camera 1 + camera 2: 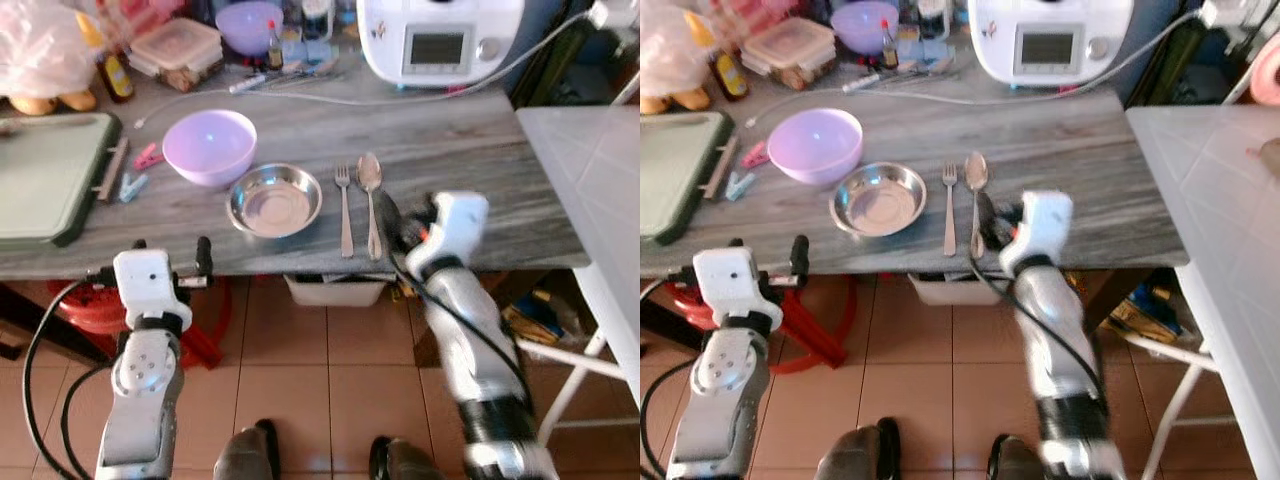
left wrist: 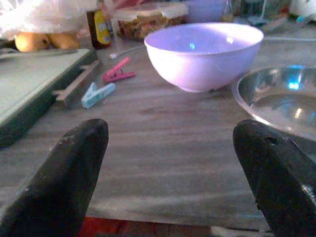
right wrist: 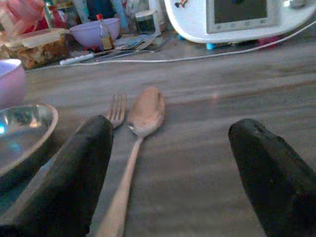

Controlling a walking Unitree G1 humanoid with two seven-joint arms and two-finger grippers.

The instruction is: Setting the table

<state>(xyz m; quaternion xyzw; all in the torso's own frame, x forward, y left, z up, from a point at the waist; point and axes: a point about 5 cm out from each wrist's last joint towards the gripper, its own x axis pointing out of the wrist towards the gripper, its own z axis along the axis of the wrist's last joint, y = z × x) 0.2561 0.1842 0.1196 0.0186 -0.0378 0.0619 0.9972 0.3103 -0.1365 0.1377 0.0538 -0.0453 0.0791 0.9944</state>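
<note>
I have the right gripper (image 3: 170,173) low over the near edge of the grey wooden table (image 1: 470,150), its black fingers spread wide and empty, just beside the handle of the spoon (image 1: 370,200). The spoon lies flat, bowl pointing away from me, with the fork (image 1: 344,210) parallel and close on its left. Left of the fork sits the steel bowl (image 1: 275,200), and behind that, nearly touching its rim, the lilac bowl (image 1: 209,146). My left gripper (image 2: 170,173) hovers at the table's front edge, fingers wide apart, holding nothing, facing the lilac bowl. A green tray (image 1: 45,175) lies at the far left.
</note>
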